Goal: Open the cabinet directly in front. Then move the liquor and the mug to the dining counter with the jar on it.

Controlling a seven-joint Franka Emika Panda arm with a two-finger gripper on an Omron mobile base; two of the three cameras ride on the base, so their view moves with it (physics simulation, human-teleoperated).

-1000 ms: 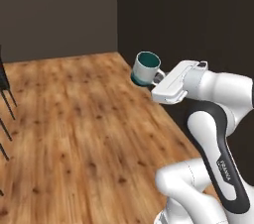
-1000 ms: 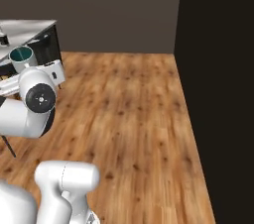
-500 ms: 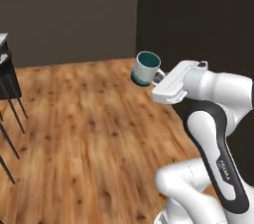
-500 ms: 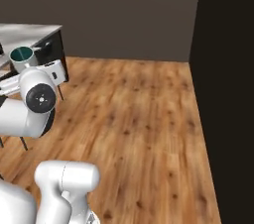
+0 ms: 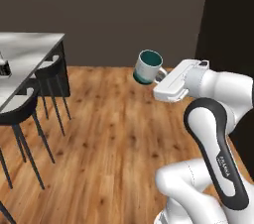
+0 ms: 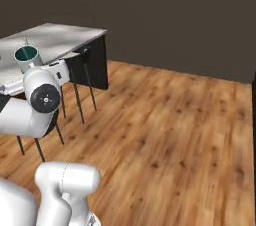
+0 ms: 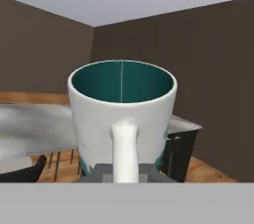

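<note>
The mug [image 5: 148,67], teal inside and pale outside, is carried in the air by its side handle, well above the wooden floor [image 5: 104,139] and still apart from the table [image 5: 30,49] it is bound for. The tool [image 5: 159,78] is clamped on that handle; in the hand view the handle runs straight down the near side of the mug [image 7: 122,114] into the closed tips, and the mouth faces up. Holding it by the handle keeps the cup upright and leaves the base free, which should make setting it flat on the marble slab easier. The arm is bent back on itself: the dark-jointed forearm rises from the lower right of the left base view, and the white hand reaches out level toward the left, so the mug leads the way at about table height. From the right base view the mug [image 6: 26,55] sits just above the arm's round joint, with the table [image 6: 60,35] and its black chairs [image 6: 82,65] behind. The carry looks well on, but the placing is not yet done; a dark object [image 5: 4,67] stands on the slab's near left edge, too small to name
</note>
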